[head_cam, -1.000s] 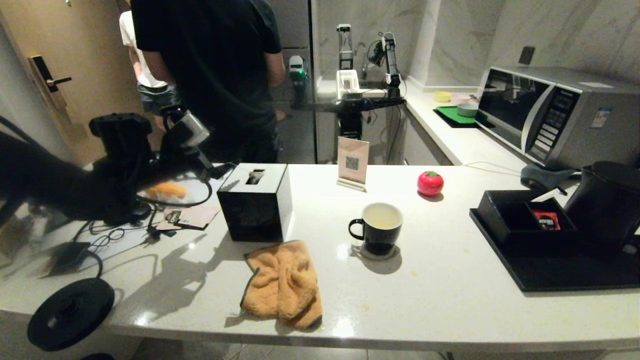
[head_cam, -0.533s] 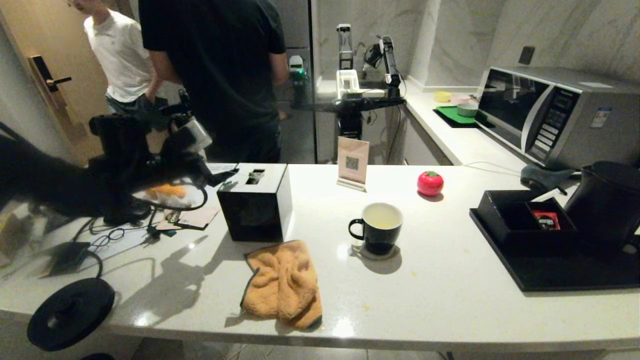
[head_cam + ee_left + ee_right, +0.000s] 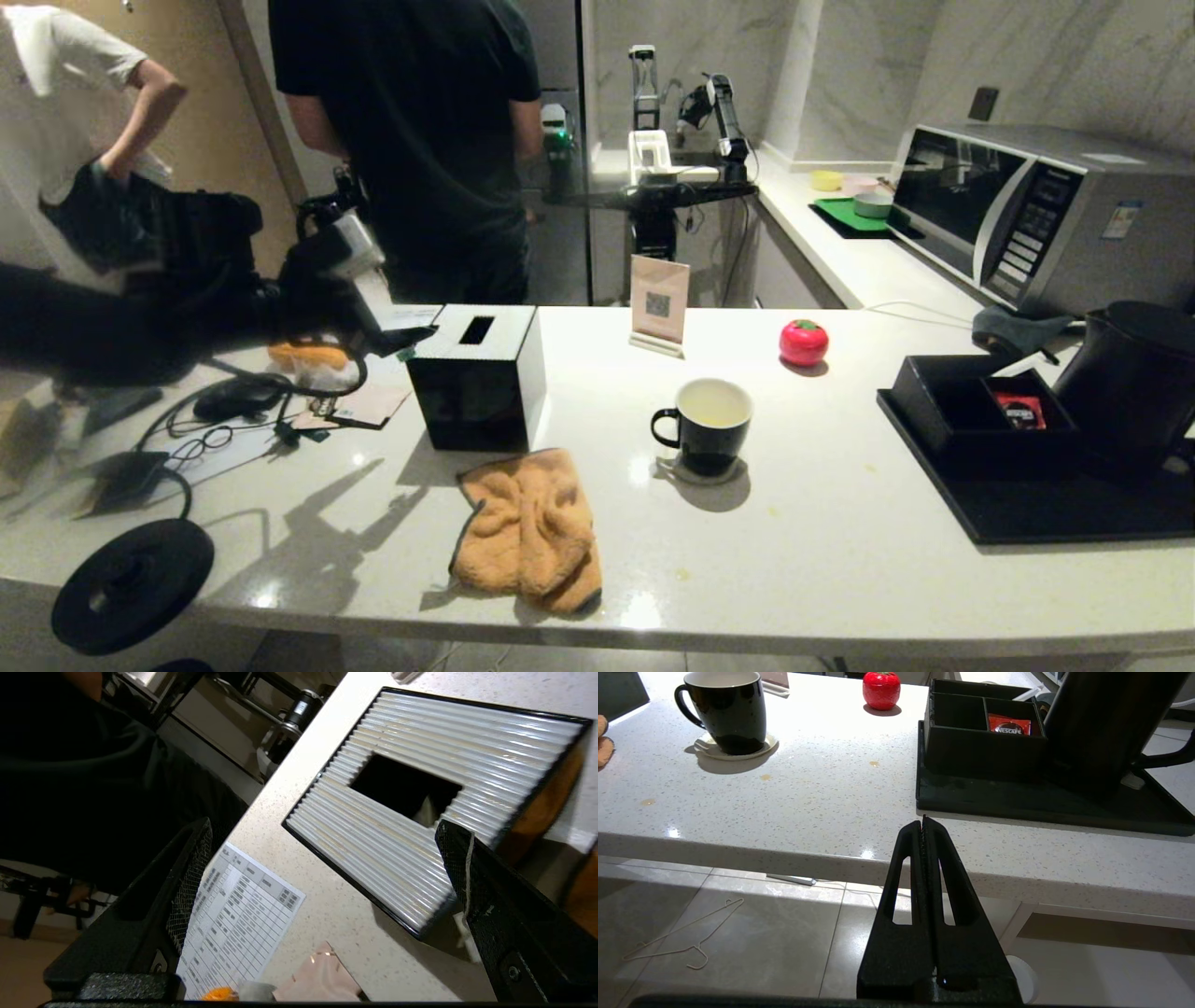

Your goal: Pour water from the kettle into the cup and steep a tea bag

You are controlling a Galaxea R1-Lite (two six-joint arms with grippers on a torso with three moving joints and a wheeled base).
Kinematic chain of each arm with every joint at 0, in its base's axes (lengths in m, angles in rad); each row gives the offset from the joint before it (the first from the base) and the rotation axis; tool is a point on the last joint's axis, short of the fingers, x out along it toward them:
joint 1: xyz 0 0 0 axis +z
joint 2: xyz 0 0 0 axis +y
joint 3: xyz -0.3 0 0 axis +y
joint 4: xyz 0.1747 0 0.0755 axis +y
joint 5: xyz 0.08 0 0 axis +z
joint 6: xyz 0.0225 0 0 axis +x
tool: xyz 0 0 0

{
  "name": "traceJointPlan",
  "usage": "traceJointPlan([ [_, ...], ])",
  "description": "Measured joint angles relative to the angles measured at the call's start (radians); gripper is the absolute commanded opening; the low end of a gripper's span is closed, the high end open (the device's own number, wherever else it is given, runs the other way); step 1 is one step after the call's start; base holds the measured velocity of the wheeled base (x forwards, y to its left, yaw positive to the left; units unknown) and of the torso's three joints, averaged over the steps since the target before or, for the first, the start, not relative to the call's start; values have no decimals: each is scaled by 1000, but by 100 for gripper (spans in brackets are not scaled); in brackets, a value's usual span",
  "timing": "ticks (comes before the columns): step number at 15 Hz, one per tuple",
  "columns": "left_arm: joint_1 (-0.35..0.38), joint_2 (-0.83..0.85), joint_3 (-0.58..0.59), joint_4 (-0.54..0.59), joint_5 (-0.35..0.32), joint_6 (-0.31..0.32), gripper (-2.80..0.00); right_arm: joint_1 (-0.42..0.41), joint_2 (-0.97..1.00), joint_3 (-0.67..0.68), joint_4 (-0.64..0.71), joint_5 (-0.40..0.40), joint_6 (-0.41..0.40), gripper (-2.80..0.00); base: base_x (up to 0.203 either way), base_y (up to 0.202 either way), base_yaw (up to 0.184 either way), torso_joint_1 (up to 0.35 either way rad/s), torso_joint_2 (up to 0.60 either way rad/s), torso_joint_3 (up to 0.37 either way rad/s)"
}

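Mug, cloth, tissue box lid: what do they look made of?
Mug: likely glazed ceramic, glossy black outside with highlights, white inside. Cloth: soft orange plush, probably microfibre, with a fuzzy crumpled pile. Tissue box lid: hard ribbed white panel with sheen, probably plastic or lacquered, in a black frame; cannot tell which.

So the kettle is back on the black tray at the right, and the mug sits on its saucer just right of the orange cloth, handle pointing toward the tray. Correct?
Not quite. The head view shows the mug with its handle pointing toward the orange cloth, away from the black tray. The rest holds: the kettle stands on that tray.
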Motion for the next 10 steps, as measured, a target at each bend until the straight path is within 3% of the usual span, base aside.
traceJointPlan([
  [10, 1, -93, 2, 185, -3, 1, 0, 0, 0, 0, 0, 0, 0, -280, 0, 0, 0, 0, 0, 0],
])
